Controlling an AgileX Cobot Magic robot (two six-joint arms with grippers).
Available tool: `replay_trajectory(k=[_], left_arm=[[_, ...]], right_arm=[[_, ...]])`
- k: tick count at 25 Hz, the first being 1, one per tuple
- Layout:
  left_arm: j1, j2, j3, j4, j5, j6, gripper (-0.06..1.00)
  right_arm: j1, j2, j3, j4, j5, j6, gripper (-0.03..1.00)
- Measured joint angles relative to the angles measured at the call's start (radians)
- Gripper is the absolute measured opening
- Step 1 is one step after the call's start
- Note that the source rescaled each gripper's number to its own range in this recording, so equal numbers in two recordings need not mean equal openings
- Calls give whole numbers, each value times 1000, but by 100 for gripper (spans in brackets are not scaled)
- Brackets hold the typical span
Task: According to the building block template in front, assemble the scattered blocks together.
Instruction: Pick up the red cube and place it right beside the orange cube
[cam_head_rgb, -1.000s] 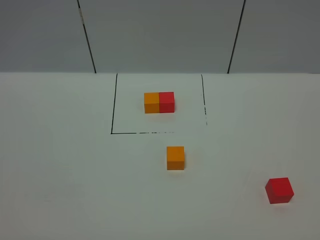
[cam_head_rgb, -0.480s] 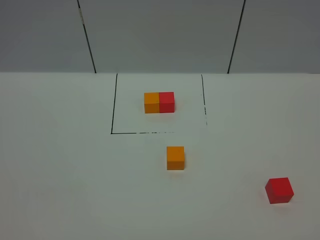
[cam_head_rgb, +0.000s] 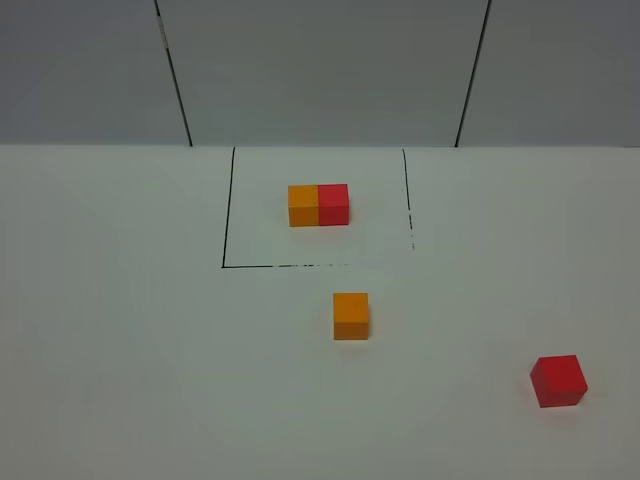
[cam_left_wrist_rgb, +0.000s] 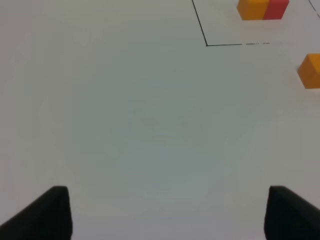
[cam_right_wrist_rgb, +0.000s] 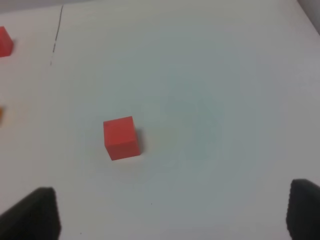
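Nearest to us, both hands sit outside the high view and appear only in their wrist views. The left hand (cam_left_wrist_rgb: 167, 214) is released, its fingertips wide apart over bare tabletop (cam_head_rgb: 120, 350), with nothing between them. The right hand (cam_right_wrist_rgb: 170, 214) is likewise released and empty.

The loose red cube (cam_head_rgb: 558, 380) lies nearest, at the front right of the tabletop, ahead of the right hand in its wrist view (cam_right_wrist_rgb: 121, 138). The loose orange cube (cam_head_rgb: 351, 316) sits farther back near the middle, well apart from the red one and just outside the black outline (cam_head_rgb: 228, 210).

We judge that assembly has not begun and the first approach is in hand. The next move calls for lowering the right hand squarely over the red cube, closing on opposite faces, then setting it against the right face of the orange cube.

No container is present. The drawn outline alone encloses something: the template pair (cam_head_rgb: 319, 204), orange left, red right, touching.
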Motion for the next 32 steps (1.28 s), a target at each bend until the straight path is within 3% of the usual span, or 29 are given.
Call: replay_trajectory(k=[32], left_arm=[[0, -30, 0, -2, 0, 1, 65]], right_arm=[[0, 0, 0, 0, 0, 0, 81]])
